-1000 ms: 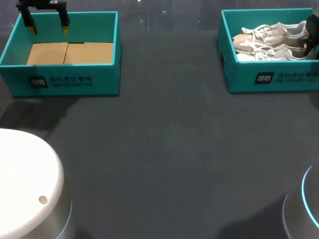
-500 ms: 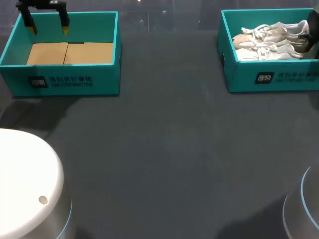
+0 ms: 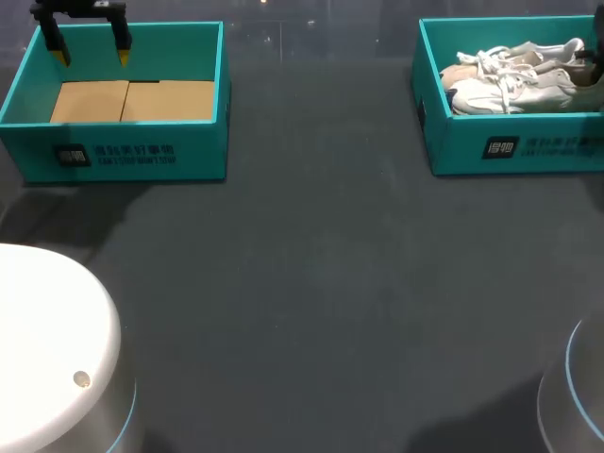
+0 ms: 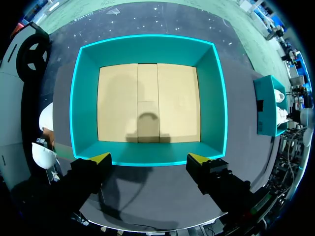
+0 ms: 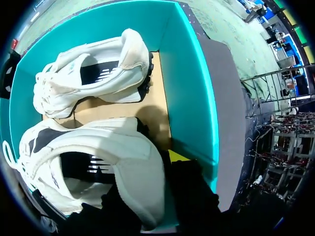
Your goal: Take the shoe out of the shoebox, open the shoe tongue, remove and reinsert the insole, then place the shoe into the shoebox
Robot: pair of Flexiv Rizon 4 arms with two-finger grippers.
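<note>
Two white shoes lie in the right teal shoebox point(image 3: 462, 149) point(image 5: 189, 83). My right gripper point(image 3: 596, 66) point(image 5: 147, 183) reaches in from the box's right end and is shut on the heel of the nearer white shoe point(image 3: 514, 92) point(image 5: 98, 162). One finger is inside the shoe's collar; the other, with its yellow tip showing, is outside it. The second shoe point(image 3: 472, 68) point(image 5: 93, 73) lies beyond it on the cardboard floor. My left gripper point(image 3: 92, 55) point(image 4: 150, 158) hangs open over the back edge of the left teal box point(image 3: 132, 156) point(image 4: 147, 49), which holds only its cardboard floor.
The dark table point(image 3: 321, 283) stretches between the two boxes. The white base of my left arm point(image 3: 47, 349) fills the near left corner. The base of my right arm point(image 3: 576, 396) sits at the near right.
The right gripper's fingers have drawn closer together on the shoe's heel. The nearer shoe has turned and risen a little in the box. The left arm has stayed still.
</note>
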